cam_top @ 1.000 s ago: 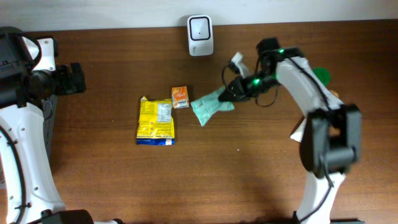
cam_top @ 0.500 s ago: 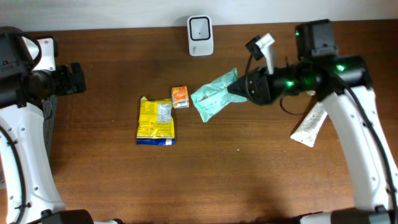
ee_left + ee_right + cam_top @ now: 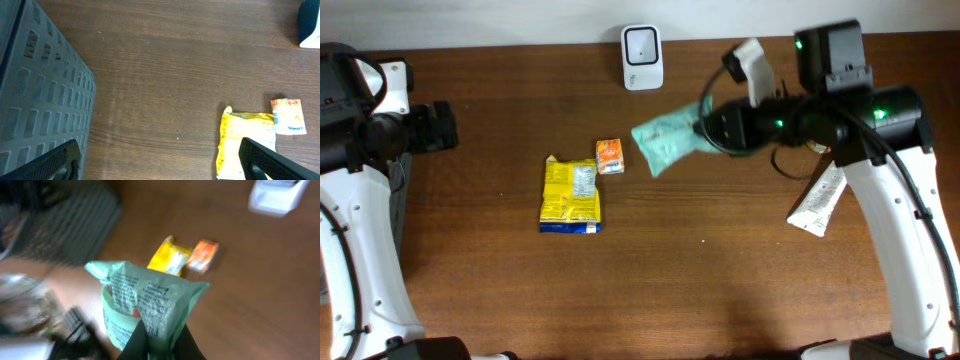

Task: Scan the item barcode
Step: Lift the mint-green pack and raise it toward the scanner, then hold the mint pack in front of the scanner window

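Right hand (image 3: 708, 126) is pressed together on one end of the green packet (image 3: 667, 143), which is pinched and held off the table (image 3: 650, 290). In the overhead view the packet is seen just right of the white scanner (image 3: 642, 57) and nearer the camera than it, not touching it. From the right wrist view the packet (image 3: 145, 305) is seen standing up out of the dark fingers (image 3: 134, 342), printed side towards the camera (text too blurred to read, no barcode can be made out).

A yellow packet (image 3: 570, 195) is laid flat on the table, with a small orange packet (image 3: 610, 156) just beside its upper right corner. A white tube (image 3: 817, 205) is seen under the right arm, near the table's right side.

Left hand (image 3: 442, 127) is spread wide and holds nothing; its fingers (image 3: 55, 160) are seen at the bottom corners of the left wrist view, above bare table, with a dark grey basket (image 3: 35, 95) at the left.
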Controlling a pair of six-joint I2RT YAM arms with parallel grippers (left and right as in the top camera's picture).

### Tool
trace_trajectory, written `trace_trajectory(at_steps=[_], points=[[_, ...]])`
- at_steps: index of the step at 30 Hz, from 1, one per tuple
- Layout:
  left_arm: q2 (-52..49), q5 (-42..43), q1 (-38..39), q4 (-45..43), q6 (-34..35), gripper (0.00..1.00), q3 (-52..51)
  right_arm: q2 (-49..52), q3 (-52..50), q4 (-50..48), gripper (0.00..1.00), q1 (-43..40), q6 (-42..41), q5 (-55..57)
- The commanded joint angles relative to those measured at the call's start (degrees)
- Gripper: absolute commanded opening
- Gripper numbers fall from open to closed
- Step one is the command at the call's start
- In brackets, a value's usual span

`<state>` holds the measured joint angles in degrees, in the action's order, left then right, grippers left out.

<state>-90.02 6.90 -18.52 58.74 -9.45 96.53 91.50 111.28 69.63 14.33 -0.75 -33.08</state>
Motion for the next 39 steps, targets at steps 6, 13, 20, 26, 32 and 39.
trace_trajectory(at_steps=[6,13,20,26,32,39], points=[[-0.37,0.39,-0.31,-0.09,-0.94,0.99,0.24,17.94,21.75,-11.26,0.04,9.57,5.92,49.59],[-0.37,0.39,-0.31,-0.09,-0.94,0.99,0.24,34.51,21.75,-32.04,0.04,13.35,33.79,67.06],[-0.39,0.42,-0.31,-0.09,-0.94,0.99,0.24,45.77,21.7,-54.51,0.04,13.77,55.21,69.79],[-0.37,0.39,-0.31,-0.09,-0.94,0.99,0.24,50.69,21.66,-61.64,0.04,13.68,63.32,69.75],[-0.39,0.39,-0.31,-0.09,-0.94,0.99,0.24,52.26,21.33,-61.77,0.04,13.79,63.32,69.77],[-0.39,0.42,-0.31,-0.09,-0.94,0.99,0.24,52.26,20.98,-61.77,0.04,13.79,63.32,69.79]])
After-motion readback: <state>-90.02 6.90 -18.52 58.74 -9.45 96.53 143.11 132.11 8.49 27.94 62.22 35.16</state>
